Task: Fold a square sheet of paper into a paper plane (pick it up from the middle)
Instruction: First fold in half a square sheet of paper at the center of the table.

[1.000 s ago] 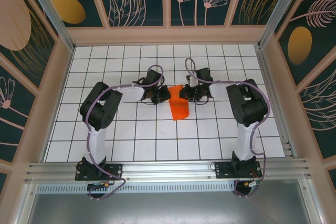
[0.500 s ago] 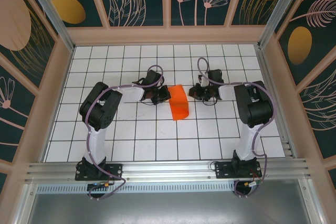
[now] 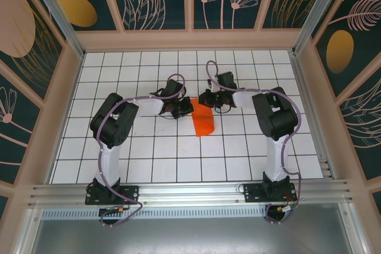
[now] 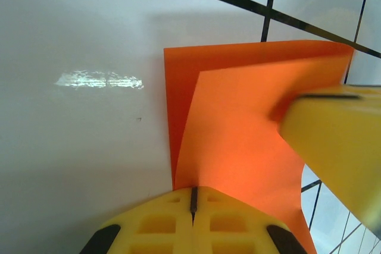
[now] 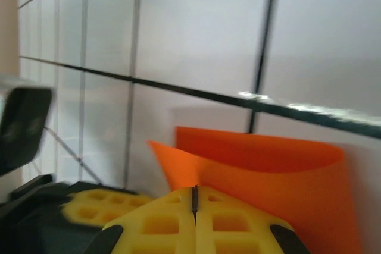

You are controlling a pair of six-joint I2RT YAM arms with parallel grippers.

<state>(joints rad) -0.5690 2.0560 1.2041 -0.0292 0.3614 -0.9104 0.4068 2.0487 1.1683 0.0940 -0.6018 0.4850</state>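
Observation:
The square sheet of paper [image 3: 203, 123] is bright orange and lies folded over on the white grid near the table's middle. My left gripper [image 3: 186, 109] sits at its far left edge. In the left wrist view the jaws [image 4: 192, 197] are shut and the raised top layer of the sheet [image 4: 238, 141] runs out from their tips. My right gripper [image 3: 206, 100] is at the sheet's far end, shut. Its closed tips [image 5: 194, 197] meet a lifted flap of the sheet [image 5: 280, 171]. The right gripper's fingers [image 4: 333, 141] are moving above the sheet's edge.
The white grid table [image 3: 149, 153] is walled by a wooden frame [image 3: 190, 40] at the back and sides. An aluminium rail [image 3: 190, 191] carrying both arm bases runs along the near edge. The left gripper's yellow body [image 5: 95, 206] lies close beside the right one.
The right gripper swung out to the right of the sheet, then came back left over its far end. The left gripper closed the last bit and stayed in place.

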